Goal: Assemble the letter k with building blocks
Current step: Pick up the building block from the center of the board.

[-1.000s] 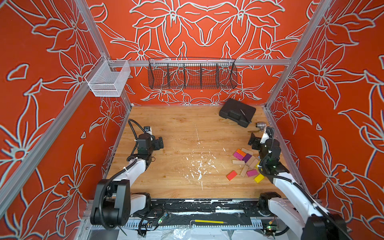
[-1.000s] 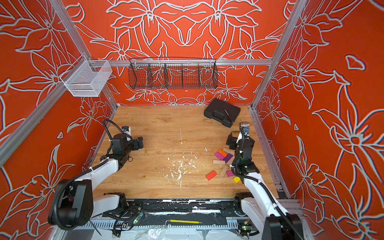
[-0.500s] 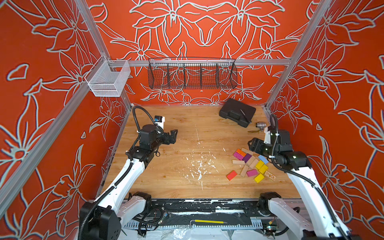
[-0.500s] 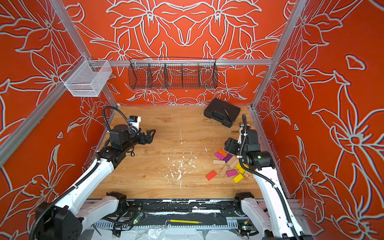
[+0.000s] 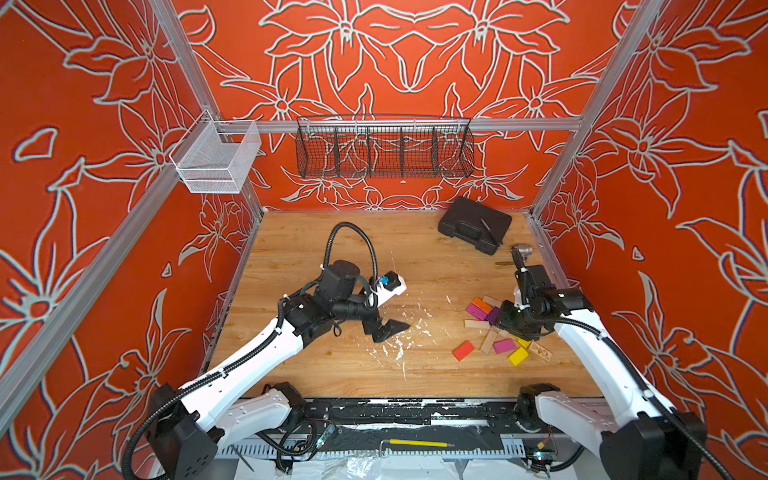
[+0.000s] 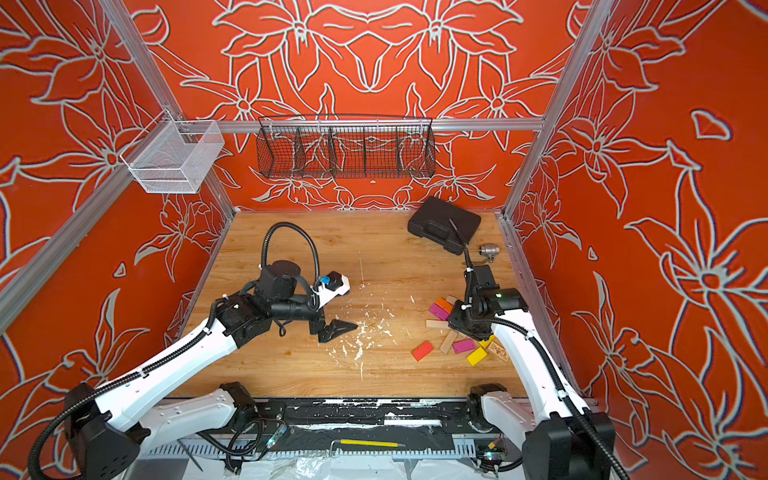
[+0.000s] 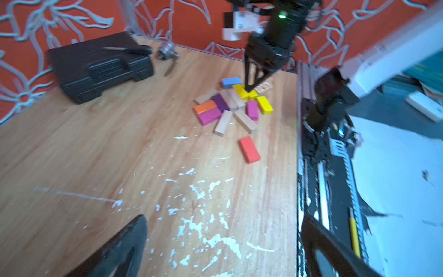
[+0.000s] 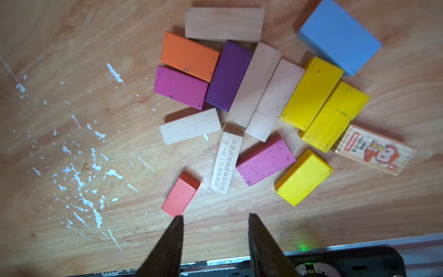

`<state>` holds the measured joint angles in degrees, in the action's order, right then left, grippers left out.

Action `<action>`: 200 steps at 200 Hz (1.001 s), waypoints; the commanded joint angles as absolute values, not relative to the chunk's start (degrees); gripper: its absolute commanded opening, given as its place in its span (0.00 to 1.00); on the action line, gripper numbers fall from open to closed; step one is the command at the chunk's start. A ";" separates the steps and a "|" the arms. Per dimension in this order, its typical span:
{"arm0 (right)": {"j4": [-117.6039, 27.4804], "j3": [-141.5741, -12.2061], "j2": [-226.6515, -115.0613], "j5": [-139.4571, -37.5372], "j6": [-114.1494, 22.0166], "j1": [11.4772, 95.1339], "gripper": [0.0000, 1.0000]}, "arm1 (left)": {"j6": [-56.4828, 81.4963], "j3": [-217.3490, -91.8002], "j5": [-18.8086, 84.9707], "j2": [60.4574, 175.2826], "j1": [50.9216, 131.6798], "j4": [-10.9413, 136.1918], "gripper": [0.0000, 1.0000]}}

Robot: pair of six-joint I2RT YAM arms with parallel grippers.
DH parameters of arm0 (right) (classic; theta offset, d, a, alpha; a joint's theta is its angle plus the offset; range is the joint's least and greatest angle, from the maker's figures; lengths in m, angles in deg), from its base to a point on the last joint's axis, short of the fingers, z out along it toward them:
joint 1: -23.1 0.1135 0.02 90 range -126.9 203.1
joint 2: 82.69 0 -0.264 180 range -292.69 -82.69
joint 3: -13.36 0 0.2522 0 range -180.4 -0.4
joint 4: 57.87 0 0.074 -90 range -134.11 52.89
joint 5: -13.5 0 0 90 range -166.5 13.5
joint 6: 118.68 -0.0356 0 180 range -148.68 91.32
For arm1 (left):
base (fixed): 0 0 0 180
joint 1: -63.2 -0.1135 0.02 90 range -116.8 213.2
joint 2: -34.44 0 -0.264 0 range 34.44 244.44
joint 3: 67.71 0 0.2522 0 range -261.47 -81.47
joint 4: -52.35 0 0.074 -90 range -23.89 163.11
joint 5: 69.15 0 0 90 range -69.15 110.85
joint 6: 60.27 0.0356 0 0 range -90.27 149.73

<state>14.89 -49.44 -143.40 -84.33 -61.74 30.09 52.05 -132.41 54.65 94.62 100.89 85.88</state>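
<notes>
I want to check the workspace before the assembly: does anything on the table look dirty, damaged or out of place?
Yes: white flecks are scattered over the middle of the wooden table, like chipped paint or scratches. The building blocks lie in a loose jumble at angles, forming no letter yet.

Both arms extended over the work area: the left arm (image 5: 257, 353) reaches forward and inward from its base, wrist level. The left gripper (image 5: 388, 330) is aimed toward the centre, its fingers (image 7: 129, 244) spread wide and empty. The right arm (image 5: 598, 357) rises along the right side with its wrist folded over. The right gripper (image 8: 215, 215) points steeply down, its fingers (image 8: 165, 247) a narrow gap apart with nothing between them.
</notes>
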 commanded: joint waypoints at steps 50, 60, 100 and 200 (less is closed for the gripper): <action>9.34 -46.81 -150.43 -79.03 -65.29 32.59 0.38 | 68.98 -130.27 58.56 87.84 103.69 95.98 0.97; 8.32 -46.40 -151.39 -78.83 -65.45 32.86 0.37 | 69.90 -129.78 58.93 87.70 103.69 96.32 0.97; 5.22 -44.84 -155.22 -77.95 -65.74 33.57 0.37 | 69.62 -129.41 61.19 87.78 103.74 95.21 0.97; -1.08 -40.86 -159.54 -77.67 -66.65 34.13 0.37 | 70.42 -129.49 59.70 87.97 103.72 95.73 0.97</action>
